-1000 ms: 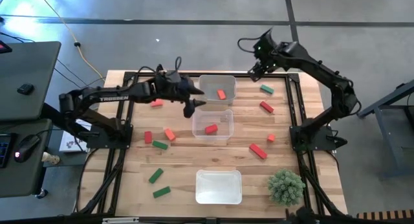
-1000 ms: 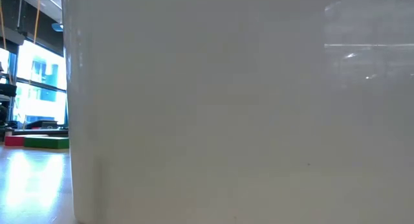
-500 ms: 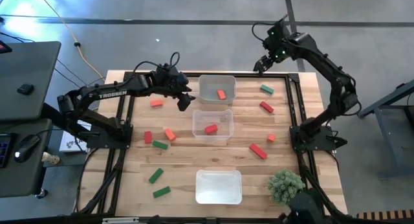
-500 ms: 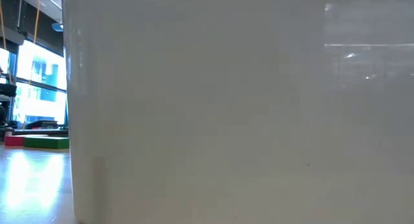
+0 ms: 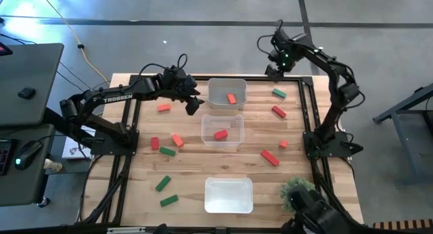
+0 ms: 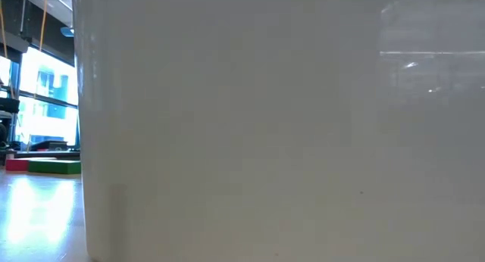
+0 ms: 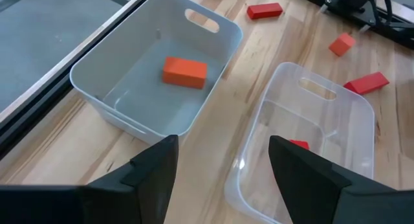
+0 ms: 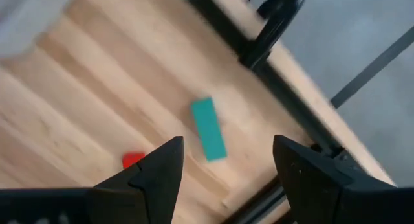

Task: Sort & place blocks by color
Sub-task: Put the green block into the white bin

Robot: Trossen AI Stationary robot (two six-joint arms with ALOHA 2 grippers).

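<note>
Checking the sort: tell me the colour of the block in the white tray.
Orange block, clearest in the left wrist view.

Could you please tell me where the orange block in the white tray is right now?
In the high view, the orange block lies inside the white tray at the table's far middle, just beyond the clear tray holding a red block.

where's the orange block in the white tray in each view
High view: the orange block lies in the white tray at the table's far edge.
Low view: not in it.
Left wrist view: orange block mid-tray.
Right wrist view: not in it.
Shared landmark: the clear tray beside it.
</note>
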